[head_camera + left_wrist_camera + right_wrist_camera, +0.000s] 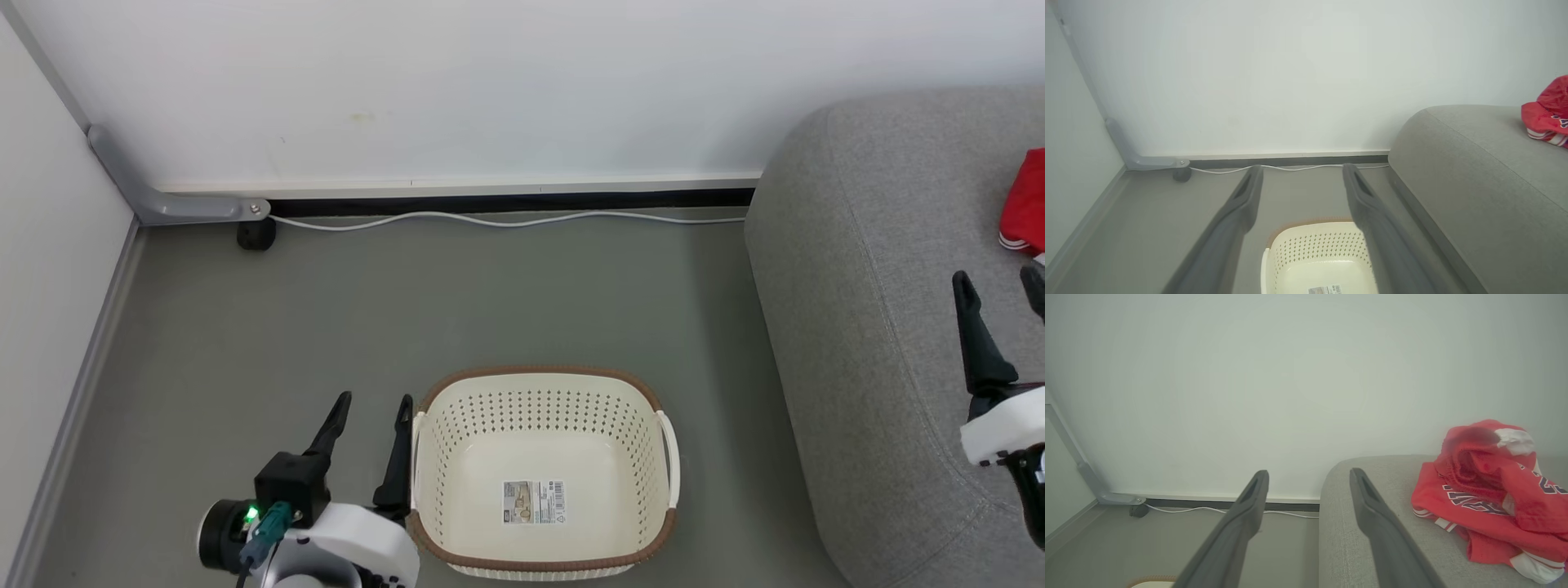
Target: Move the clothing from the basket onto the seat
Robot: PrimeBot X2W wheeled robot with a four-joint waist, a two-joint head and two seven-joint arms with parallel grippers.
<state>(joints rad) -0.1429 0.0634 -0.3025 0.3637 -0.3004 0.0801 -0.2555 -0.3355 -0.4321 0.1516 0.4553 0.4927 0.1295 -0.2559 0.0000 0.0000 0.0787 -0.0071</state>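
I see the clothing [1490, 494] heaped on the seat [882, 327], ahead and right of my right gripper [998, 278], clear of its wide-spread fingers. My left gripper [375, 398], equally wide, hangs beside the basket [539, 408], at its left rim.

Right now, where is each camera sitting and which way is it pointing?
Head view: on the robot's head, looking forward and down at the basket on the floor beside the seat; left gripper and right gripper show, both open.
Left wrist view: beside the basket, looking along its own fingers toward the wall.
Right wrist view: at the seat's edge, looking along its own fingers toward the wall, the clothing at right.
Shared: all three show the seat, the clothing and the white cable.
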